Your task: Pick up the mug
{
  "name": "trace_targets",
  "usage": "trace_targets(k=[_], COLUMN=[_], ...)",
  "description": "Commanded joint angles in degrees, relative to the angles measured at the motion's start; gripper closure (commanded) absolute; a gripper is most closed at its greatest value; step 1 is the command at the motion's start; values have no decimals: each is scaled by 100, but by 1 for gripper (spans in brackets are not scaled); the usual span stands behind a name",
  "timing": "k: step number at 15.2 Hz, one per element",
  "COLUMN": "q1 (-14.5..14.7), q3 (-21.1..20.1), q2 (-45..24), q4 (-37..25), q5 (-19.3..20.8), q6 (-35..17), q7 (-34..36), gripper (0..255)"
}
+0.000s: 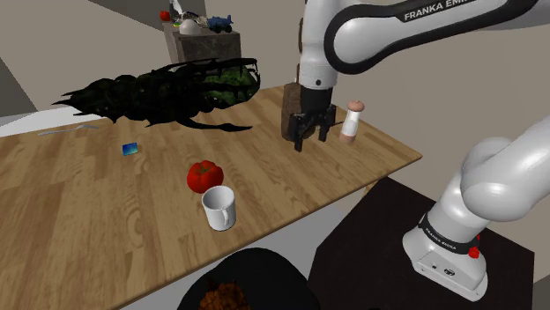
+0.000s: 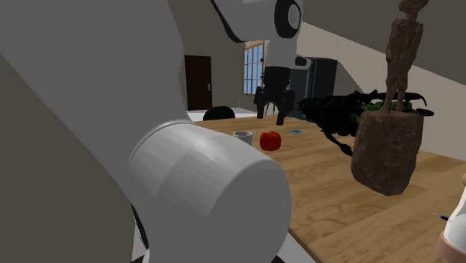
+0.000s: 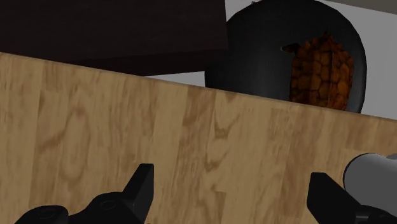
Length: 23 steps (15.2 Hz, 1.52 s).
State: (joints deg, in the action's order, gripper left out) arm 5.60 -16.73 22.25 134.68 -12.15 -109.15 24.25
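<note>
A white mug point(image 1: 219, 209) stands upright near the front edge of the wooden table point(image 1: 79, 202), just in front of a red tomato point(image 1: 204, 175). My black gripper point(image 1: 313, 139) hangs over the table well to the shoulder view's right of the mug, open with nothing between its fingers. In the second exterior view the mug point(image 2: 243, 137) sits next to the tomato point(image 2: 270, 140), with the gripper point(image 2: 270, 116) above and in front of them. In the wrist view the fingers point(image 3: 143, 181) stand wide apart over bare wood, and the mug's pale side point(image 3: 372, 172) shows just outside one finger.
A brown wooden sculpture point(image 1: 291, 110) and a small shaker point(image 1: 352, 121) stand well away from the gripper. A dark leafy plant point(image 1: 167, 88) sprawls across the table's back, near a blue card point(image 1: 130, 149). A black round chair point(image 1: 242, 282) sits below the front edge.
</note>
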Motion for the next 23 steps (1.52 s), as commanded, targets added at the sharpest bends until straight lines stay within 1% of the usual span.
trace_targets(k=[1,6,11,14,18,19,23], q1=[41,140,307,479,808,818,848], q3=[-188,-594,-880,-963,-959,-950,-915], q2=[-383,-1382,-2464,-3140,-4050,-4055,-4207], q4=[-181,-734,-1461,-1987,-2807,-2813,-2691], q5=[1,189,614,947,1396,1396,1467], q6=[-243,-754,-1123,-1253,-1308,-1308,-1570], q7=[223,805,1459,1858,2340,2341,2365], gripper=[0,0,0,0,0,0,0])
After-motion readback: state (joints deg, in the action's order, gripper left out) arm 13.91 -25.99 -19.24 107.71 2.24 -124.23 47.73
